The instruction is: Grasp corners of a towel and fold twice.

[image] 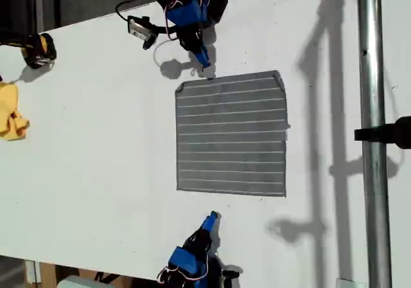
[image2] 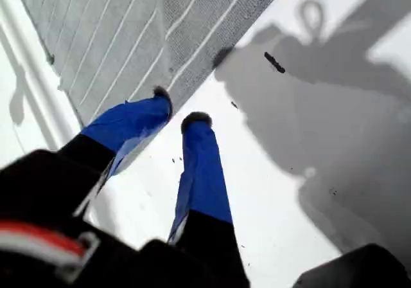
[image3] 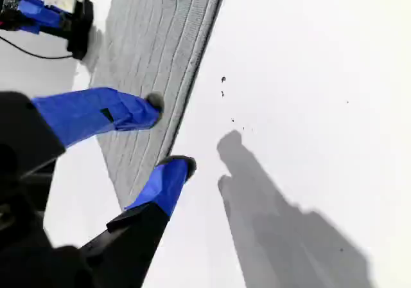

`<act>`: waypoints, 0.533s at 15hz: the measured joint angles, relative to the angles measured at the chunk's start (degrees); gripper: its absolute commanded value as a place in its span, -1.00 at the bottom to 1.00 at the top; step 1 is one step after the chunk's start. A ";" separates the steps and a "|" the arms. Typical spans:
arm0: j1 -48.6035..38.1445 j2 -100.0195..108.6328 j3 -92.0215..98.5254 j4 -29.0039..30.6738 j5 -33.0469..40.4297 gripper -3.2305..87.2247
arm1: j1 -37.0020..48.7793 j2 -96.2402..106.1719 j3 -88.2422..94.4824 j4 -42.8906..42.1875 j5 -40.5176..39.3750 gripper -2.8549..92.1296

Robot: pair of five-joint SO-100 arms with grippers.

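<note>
You are looking at my second gripper first, at the bottom of the exterior view. Its jaws are standing moderately apart and gripping nothing. In the exterior view it is sitting near the lower edge of the towel but apart from it. Its own wrist view is showing the fingers over that edge, so you cannot tell from there whether they are touching cloth.

The towel is lying spread flat on the white table, midway between the 2 arms, its stripes running across the exterior view. The corner at the exterior view's upper right is looking slightly turned over. You cannot tell whether 1 fold is already in, as no layered edge is showing clearly.

Beyond the towel, my first gripper is hovering at the far edge, just beside the corner at the exterior view's upper left. Its jaws are only narrowly parted, with nothing between them; 1 fingertip is sitting over the cloth edge and the other over bare table.

Off at the exterior view's left, a yellow cloth is lying well apart from the work.

So you are judging an early stage: no corner is being held, and the grasping and folding seem to be still ahead.
</note>
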 measured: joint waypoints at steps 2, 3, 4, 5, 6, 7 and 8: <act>-3.08 0.00 0.00 0.00 -6.94 -0.96 | -1.41 0.35 -0.79 -0.09 1.05 -0.94; -4.48 0.00 0.00 0.00 -13.80 -0.96 | -1.05 0.44 -0.70 0.44 1.23 -0.94; -5.19 0.00 0.00 0.00 -15.82 -0.96 | -0.79 0.44 -0.70 0.53 0.88 -0.94; -6.15 0.00 0.00 0.09 -16.79 -0.89 | -0.88 0.44 -0.70 0.53 0.53 -0.94; -7.29 0.00 0.00 0.18 -17.49 -0.94 | 0.09 0.44 -0.70 0.53 0.53 -0.94; -7.91 0.00 0.00 0.26 -18.37 -0.96 | 1.14 0.44 -0.79 0.53 0.18 -0.94; -7.91 0.00 0.00 0.35 -20.48 -0.96 | 0.53 0.44 -1.14 0.53 0.26 -0.94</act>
